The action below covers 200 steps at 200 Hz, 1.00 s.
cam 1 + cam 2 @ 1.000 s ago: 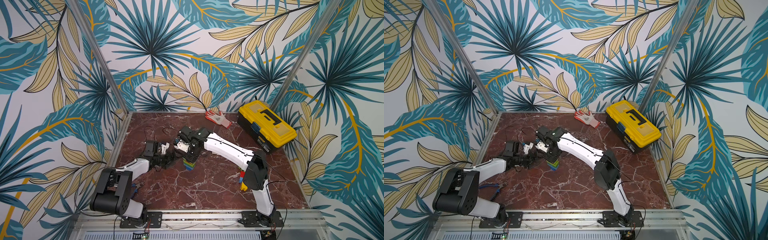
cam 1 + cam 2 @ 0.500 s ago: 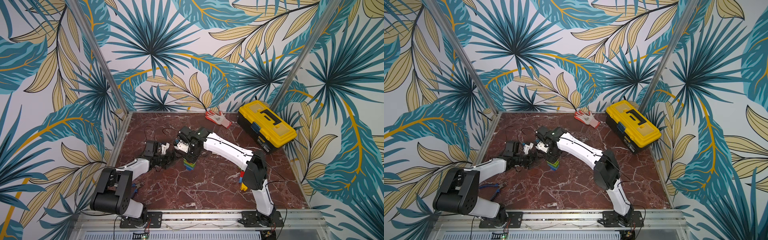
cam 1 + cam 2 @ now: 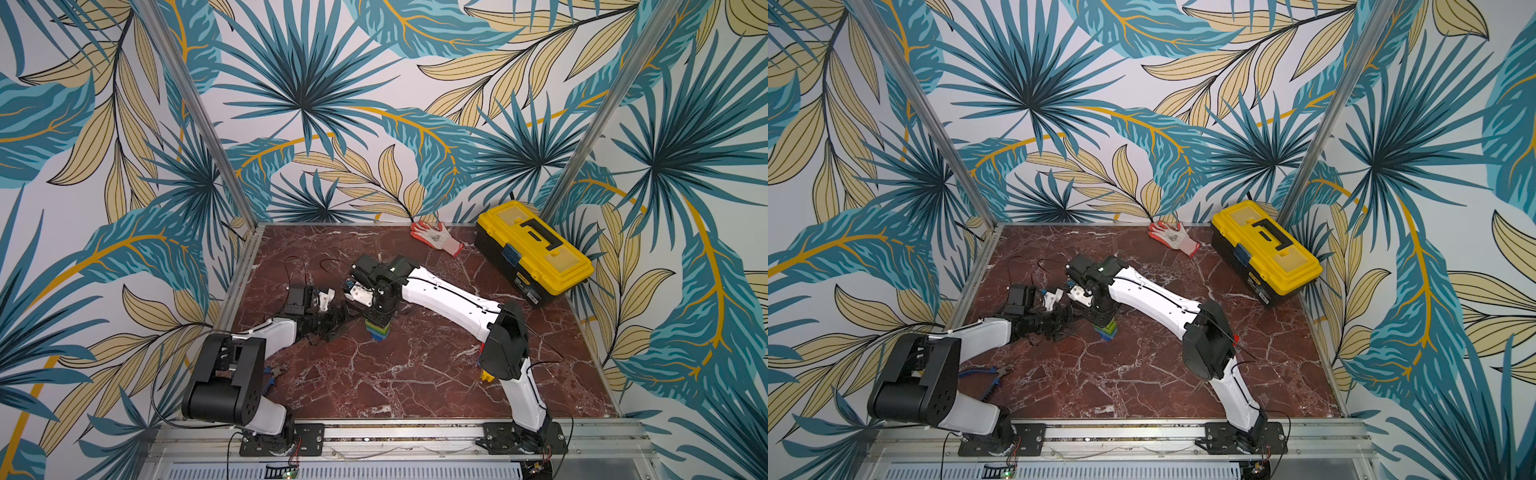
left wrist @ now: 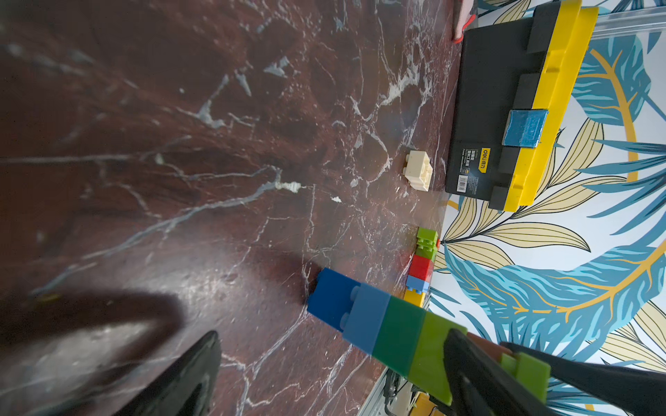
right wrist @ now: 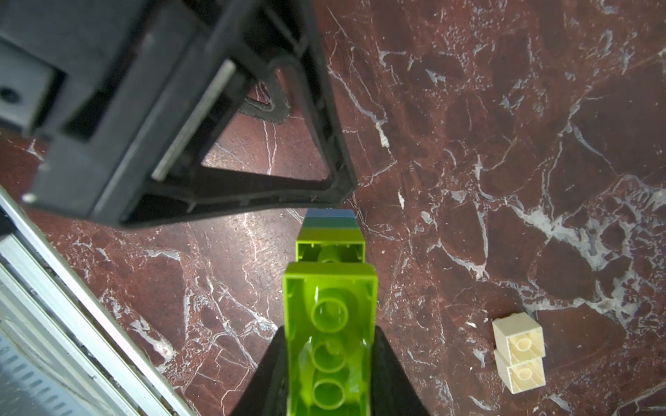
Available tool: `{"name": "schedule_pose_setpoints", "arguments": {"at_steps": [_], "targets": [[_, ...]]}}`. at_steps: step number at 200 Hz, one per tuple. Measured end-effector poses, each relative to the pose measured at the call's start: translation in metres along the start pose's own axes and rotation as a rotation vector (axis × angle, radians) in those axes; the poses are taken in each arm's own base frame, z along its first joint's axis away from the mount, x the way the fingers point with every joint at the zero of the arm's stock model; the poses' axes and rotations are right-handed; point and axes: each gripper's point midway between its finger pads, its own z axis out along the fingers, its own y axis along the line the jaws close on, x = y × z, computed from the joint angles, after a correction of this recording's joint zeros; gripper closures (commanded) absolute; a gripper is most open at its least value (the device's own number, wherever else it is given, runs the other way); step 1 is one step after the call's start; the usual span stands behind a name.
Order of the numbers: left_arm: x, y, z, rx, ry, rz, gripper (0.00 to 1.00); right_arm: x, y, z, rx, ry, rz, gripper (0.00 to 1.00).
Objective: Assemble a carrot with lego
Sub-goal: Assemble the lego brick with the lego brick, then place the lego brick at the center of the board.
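Marble tabletop (image 3: 415, 374) carries the lego stack (image 3: 377, 332). Right gripper (image 3: 376, 319) clamps its top lime brick (image 5: 329, 317); left gripper (image 3: 337, 321) stands beside, jaws apart.

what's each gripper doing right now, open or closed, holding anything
left gripper: open, holding nothing
right gripper: closed, fingers holding the light green lego brick

Yellow toolbox (image 3: 536, 249) and red-and-white glove (image 3: 436, 236) at the back of the marble tabletop (image 3: 374, 374), blue-handled pliers (image 3: 990, 372) front-left.
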Motion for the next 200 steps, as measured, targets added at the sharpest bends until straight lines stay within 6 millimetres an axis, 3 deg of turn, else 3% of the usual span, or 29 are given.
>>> {"name": "schedule_pose_setpoints", "arguments": {"at_steps": [124,200], "targets": [[-0.001,-0.001,-0.002,0.016,0.004,-0.007,0.03,-0.002,-0.002,-0.004,0.016,-0.051,0.002,0.70],[0.000,-0.002,-0.002,0.019,0.007,-0.008,0.03,-0.007,-0.020,-0.004,0.048,-0.078,0.030,0.68]]}}
